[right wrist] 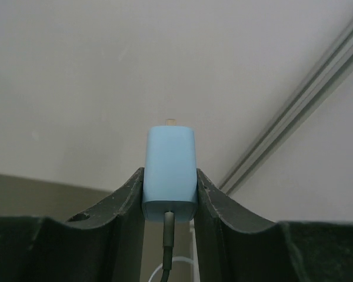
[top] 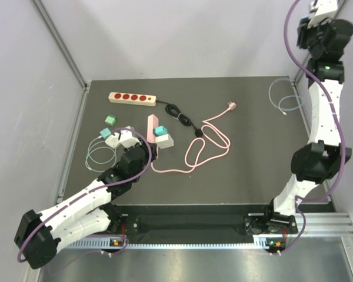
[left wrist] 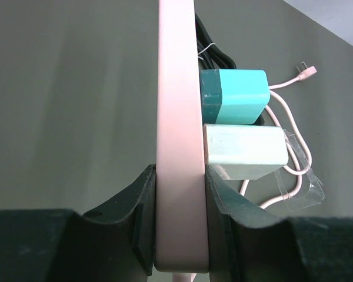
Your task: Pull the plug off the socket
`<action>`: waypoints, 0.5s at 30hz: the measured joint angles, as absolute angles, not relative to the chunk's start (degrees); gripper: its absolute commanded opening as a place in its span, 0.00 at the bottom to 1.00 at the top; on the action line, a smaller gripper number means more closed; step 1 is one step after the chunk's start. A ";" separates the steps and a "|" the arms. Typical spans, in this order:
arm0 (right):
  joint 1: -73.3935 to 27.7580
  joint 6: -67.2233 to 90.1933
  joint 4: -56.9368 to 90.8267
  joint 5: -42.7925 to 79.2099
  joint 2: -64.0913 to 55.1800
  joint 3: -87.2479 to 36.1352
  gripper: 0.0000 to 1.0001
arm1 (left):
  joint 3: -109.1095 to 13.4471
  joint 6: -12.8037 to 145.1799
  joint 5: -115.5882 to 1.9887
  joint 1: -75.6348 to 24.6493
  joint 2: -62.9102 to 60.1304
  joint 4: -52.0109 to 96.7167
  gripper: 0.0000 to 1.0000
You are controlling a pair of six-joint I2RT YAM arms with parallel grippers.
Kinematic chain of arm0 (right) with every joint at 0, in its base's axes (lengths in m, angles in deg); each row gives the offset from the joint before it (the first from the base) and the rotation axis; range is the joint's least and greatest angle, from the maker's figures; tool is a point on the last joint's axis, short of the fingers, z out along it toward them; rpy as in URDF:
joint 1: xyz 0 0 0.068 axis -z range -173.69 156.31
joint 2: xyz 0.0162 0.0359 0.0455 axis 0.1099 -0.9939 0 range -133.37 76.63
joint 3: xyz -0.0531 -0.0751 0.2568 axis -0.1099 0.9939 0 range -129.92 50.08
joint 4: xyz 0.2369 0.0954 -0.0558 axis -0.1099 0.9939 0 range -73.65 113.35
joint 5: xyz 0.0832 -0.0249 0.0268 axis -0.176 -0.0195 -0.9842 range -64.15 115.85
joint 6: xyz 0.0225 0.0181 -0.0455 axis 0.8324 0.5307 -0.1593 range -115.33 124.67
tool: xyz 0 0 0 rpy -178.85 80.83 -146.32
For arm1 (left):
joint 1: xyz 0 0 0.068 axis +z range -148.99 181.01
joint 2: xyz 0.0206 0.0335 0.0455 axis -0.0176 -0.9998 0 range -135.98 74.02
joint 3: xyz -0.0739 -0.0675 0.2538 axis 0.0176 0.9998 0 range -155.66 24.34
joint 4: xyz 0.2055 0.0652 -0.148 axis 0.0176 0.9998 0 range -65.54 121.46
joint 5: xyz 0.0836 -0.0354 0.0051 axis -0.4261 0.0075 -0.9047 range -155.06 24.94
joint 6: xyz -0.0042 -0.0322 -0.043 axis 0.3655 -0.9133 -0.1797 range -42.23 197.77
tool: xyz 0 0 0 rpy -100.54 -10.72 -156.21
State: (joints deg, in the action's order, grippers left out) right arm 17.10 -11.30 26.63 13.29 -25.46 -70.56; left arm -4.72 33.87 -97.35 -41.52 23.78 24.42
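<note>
Here the left fingers (left wrist: 135,223) clamp the pink socket strip (left wrist: 177,117) above the desk (left wrist: 76,117); the right fingers (right wrist: 126,205), raised far right, grip a blue plug (right wrist: 170,170).

Pink power strip (left wrist: 176,117) smooth plastic; table (left wrist: 76,117) matt.

Nothing legible in any view: no text, brand, number or sign. Up close, the pink power strip (left wrist: 176,117), teal plug (left wrist: 241,97), white plug (left wrist: 244,151) and blue plug (right wrist: 170,170) show plain faces. The beige power strip (top: 131,97) near the far-left corner of the bench (top: 253,117) is too small to read any marking.
</note>
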 measured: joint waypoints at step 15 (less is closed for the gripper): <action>19.50 -10.53 41.30 8.51 -46.37 -57.51 0.06 | -2.62 33.04 -95.26 -41.49 24.74 22.57 0.00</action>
